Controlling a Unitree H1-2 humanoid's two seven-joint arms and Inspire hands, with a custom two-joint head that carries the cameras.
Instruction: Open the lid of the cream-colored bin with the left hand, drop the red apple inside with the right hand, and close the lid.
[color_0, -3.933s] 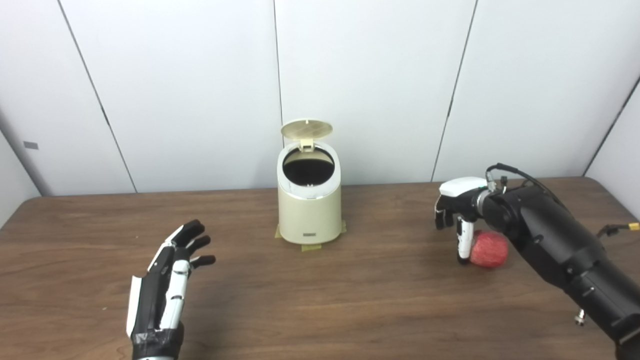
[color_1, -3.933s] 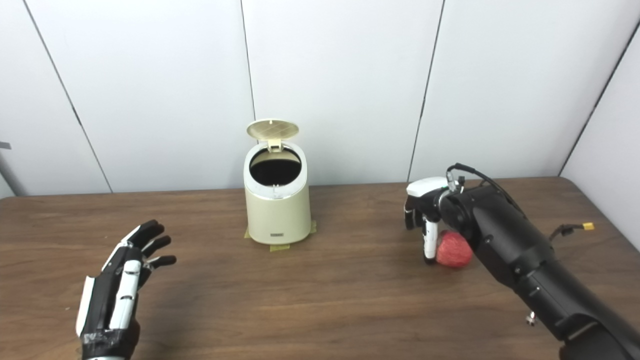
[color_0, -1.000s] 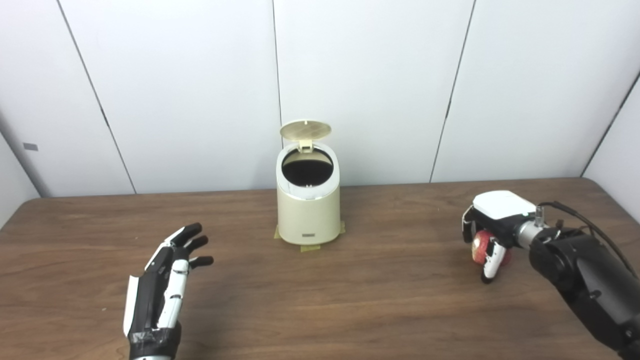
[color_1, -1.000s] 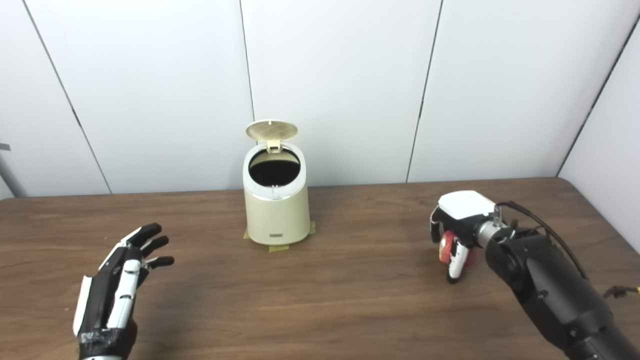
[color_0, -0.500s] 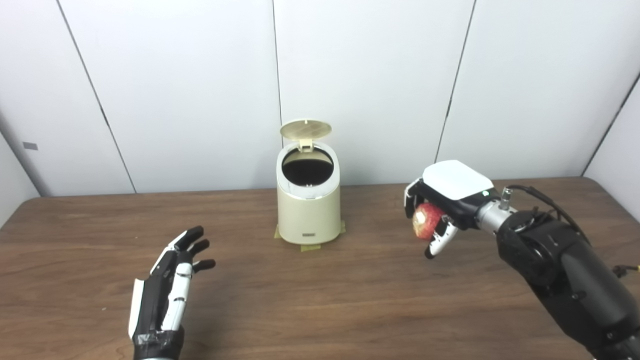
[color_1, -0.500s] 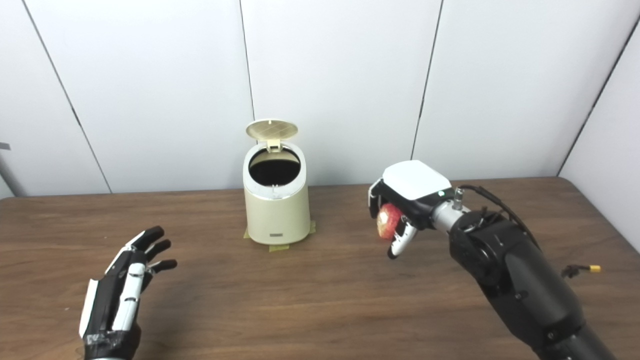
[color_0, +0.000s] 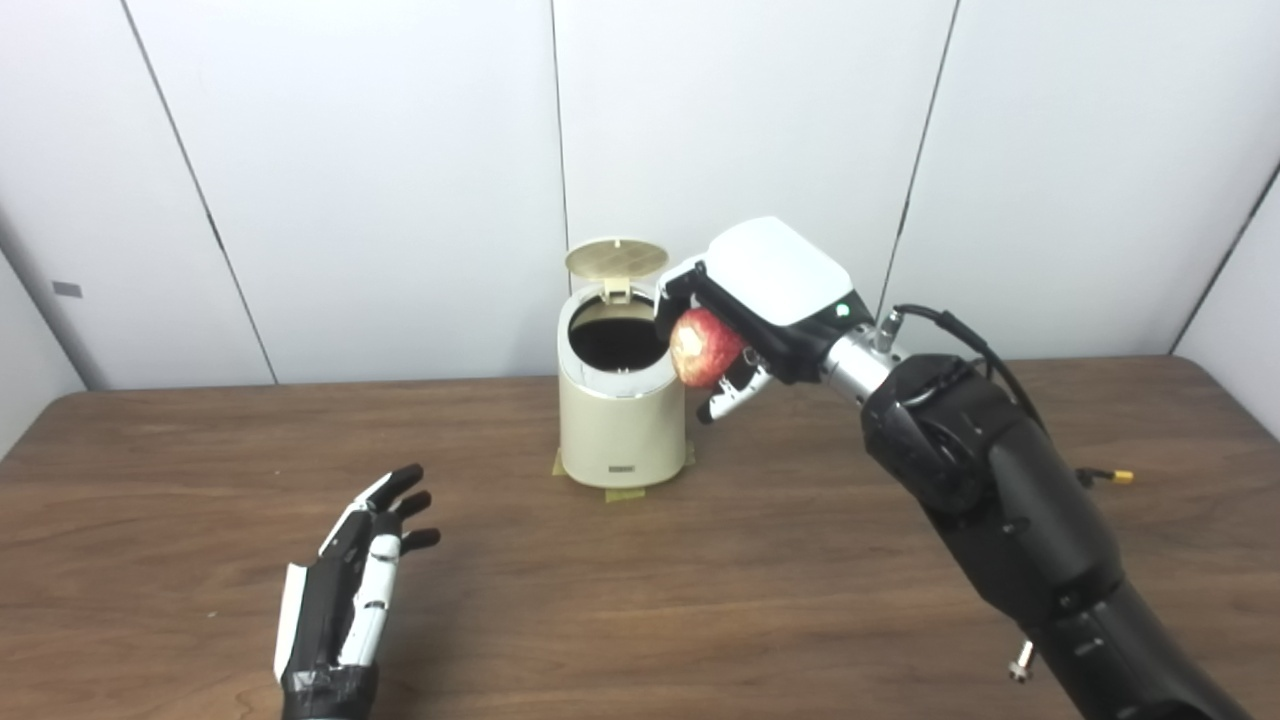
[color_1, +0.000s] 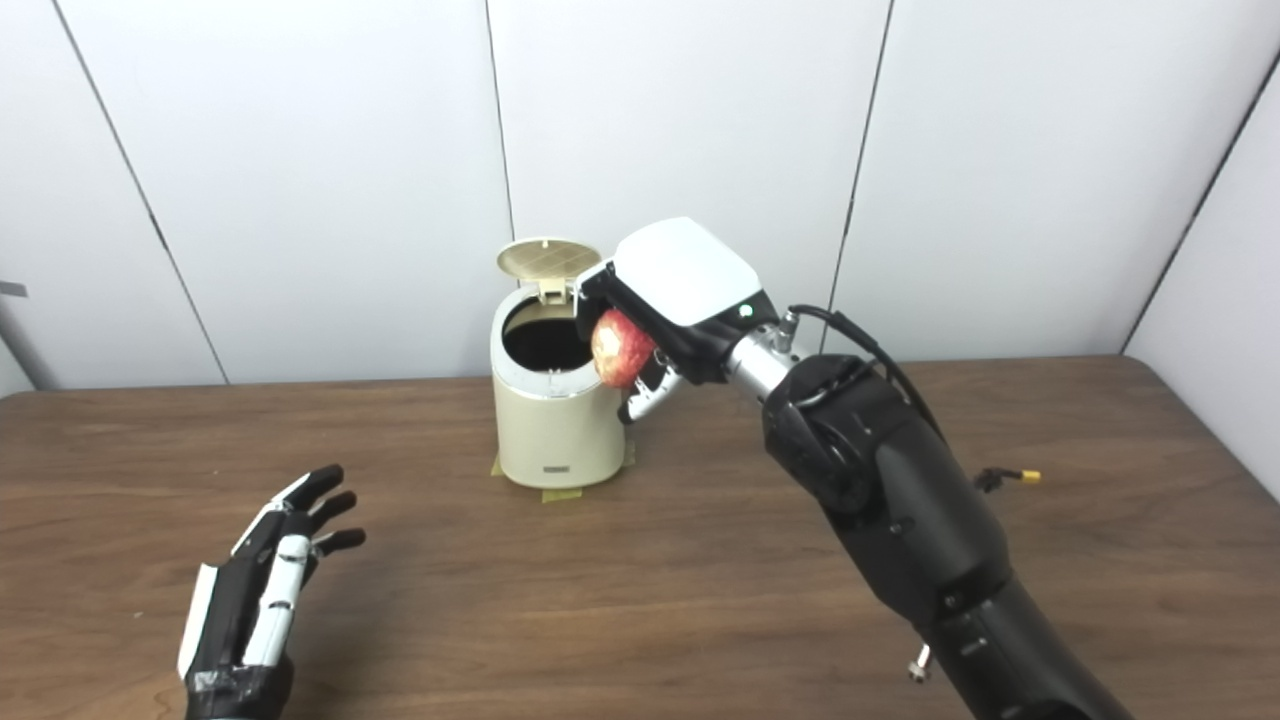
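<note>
The cream-colored bin stands at the back middle of the table. Its round lid is raised upright and the dark opening shows. My right hand is shut on the red apple and holds it in the air at the bin's right rim, just beside the opening. My left hand is open and empty, low over the table at the front left, well away from the bin.
The bin sits on yellow tape patches on the brown wooden table. White wall panels stand right behind the bin. A cable with a yellow connector hangs from my right arm above the table.
My right hand has carried the apple up and to the left, from low over the right side of the table to the bin's rim. The left hand has barely moved.
</note>
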